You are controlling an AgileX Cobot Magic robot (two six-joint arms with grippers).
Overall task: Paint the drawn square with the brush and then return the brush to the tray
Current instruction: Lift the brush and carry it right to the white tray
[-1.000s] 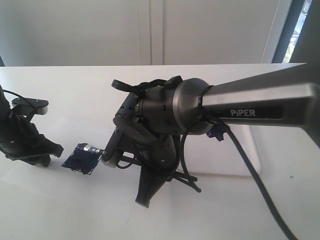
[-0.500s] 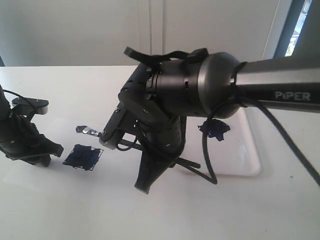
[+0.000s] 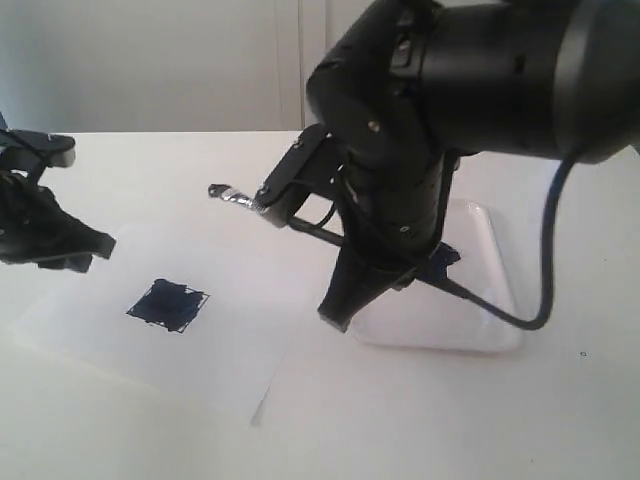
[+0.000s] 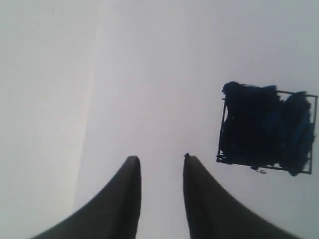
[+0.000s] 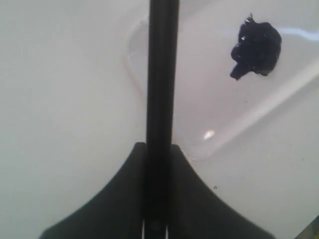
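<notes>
Paint (image 3: 168, 304) fills the small tilted black-outlined square (image 4: 266, 129). Right pincer (image 5: 158, 149) pinches the long black-handled brush (image 5: 162, 74) near the white plastic tray (image 3: 490, 295); left pincer (image 4: 159, 162) stands spread.

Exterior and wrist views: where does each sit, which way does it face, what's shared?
Exterior: off the arms, looking down across the table toward the wall; shows both arms, the drawn square, the tray.
Left wrist: on the left arm, facing down past the open left gripper at the square.
Right wrist: on the right arm, facing past the right gripper, shut on the brush, at the tray.
Shared: exterior and left wrist, the square; exterior and right wrist, the tray and brush.
</notes>
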